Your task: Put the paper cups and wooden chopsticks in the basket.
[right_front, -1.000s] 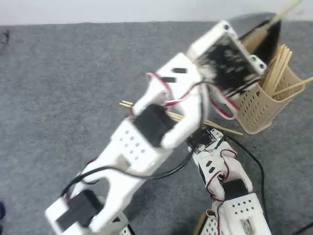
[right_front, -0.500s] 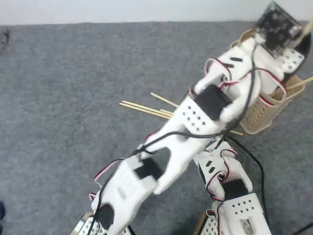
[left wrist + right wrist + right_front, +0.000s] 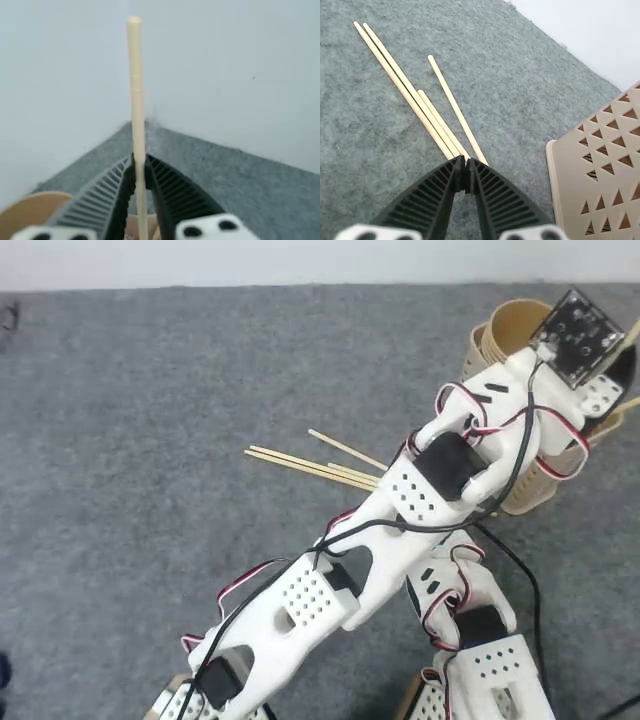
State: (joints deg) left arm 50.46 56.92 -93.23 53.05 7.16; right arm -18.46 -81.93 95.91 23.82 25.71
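The left gripper (image 3: 140, 165) stands at the upper right of the high view, above the beige basket (image 3: 528, 495) and beside the stacked paper cups (image 3: 505, 328) at the frame's top edge. Its ribbed fingers are clamped on a single wooden chopstick (image 3: 135, 90), which points straight up from the jaws. The right gripper (image 3: 465, 169) hangs low at the centre of its own view with its fingers pressed together on nothing, just over the near ends of four loose chopsticks (image 3: 407, 92) lying on the grey carpet (image 3: 150, 440) – left of the basket's perforated wall.

The risk lies in the drop. The stick is pinched only at the jaw tips with most of its length free, so it could swivel or slide on release, strike the basket rim or the cups, and fall back to the carpet. The left arm (image 3: 400, 510) also crosses close to the basket, and a nudge might tip it.

Compared with a second ago, the left arm has stretched out and swung farther toward the upper right corner – its wrist board has gone from the upper middle-right towards the corner, uncovering more of the cups and the sticks on the floor. The right arm has not shifted.
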